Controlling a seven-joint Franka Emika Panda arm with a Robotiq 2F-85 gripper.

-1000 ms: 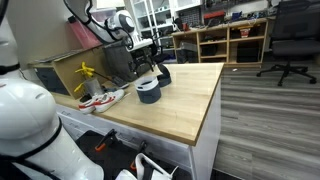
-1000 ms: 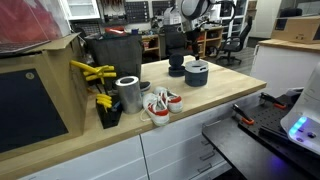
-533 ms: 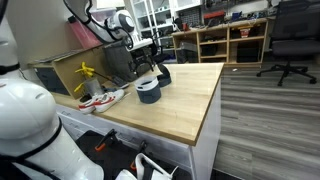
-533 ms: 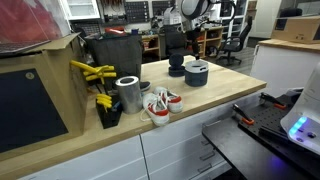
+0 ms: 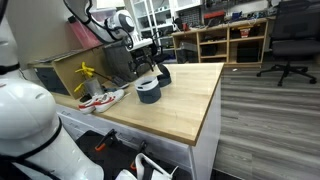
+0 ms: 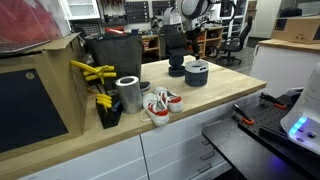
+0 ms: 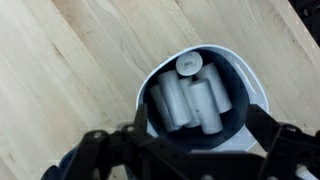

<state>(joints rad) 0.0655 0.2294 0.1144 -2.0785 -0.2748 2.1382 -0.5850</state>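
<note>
A dark blue bowl [image 7: 205, 95] with a pale rim holds several white cylinders [image 7: 190, 95]. It stands on the wooden worktop in both exterior views [image 5: 148, 91] [image 6: 196, 74]. My gripper [image 7: 190, 150] hangs right above the bowl, open and empty, with one dark finger on each side of the bowl's near rim. In both exterior views the gripper [image 5: 150, 65] [image 6: 190, 48] is a short way above the bowl. A smaller dark round object [image 5: 163, 73] [image 6: 177, 68] stands just behind the bowl.
A pair of red and white shoes [image 6: 160, 105] [image 5: 100, 99], a metal can [image 6: 128, 95] and yellow-handled tools [image 6: 95, 75] sit along the worktop beside a brown box [image 6: 112, 48]. An office chair [image 5: 290, 40] and shelves [image 5: 225, 40] stand beyond the table.
</note>
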